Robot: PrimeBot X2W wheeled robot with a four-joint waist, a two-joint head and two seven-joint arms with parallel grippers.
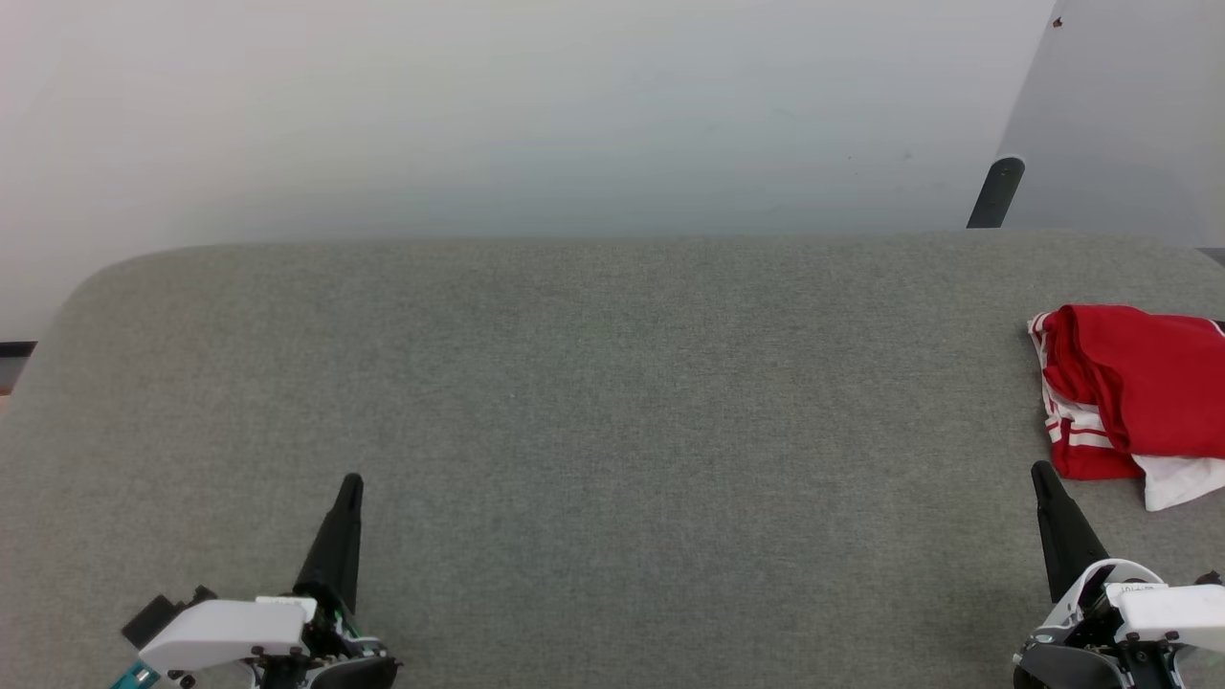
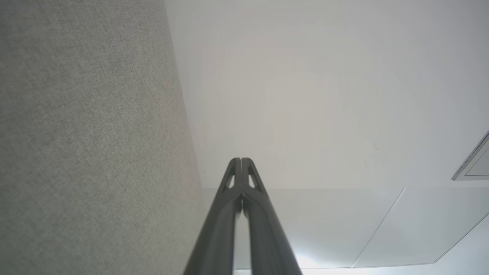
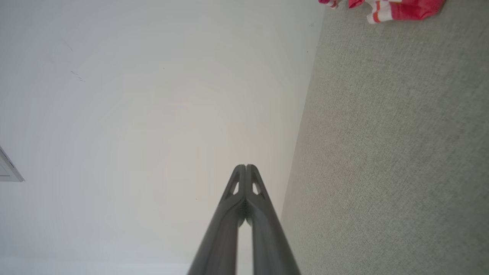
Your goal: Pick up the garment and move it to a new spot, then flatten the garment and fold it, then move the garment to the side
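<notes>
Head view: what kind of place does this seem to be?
Probably an indoor lab or test room for cloth handling: a wide table covered in grey fabric, a plain pale wall behind it, and a single folded red and white garment lying near the table's right edge.

The red shirt with white sleeves and striped trim [image 1: 1139,392] lies at 3 o'clock in the head view, where the picture's edge cuts it off. Its folds hide most of it. In the right wrist view a scrap of it shows at 1 o'clock, cut by the top edge. The thin black post [image 1: 995,191] at 2 o'clock in the head view dips behind the grey cloth table [image 1: 612,383]; I cannot tell what it is.
</notes>
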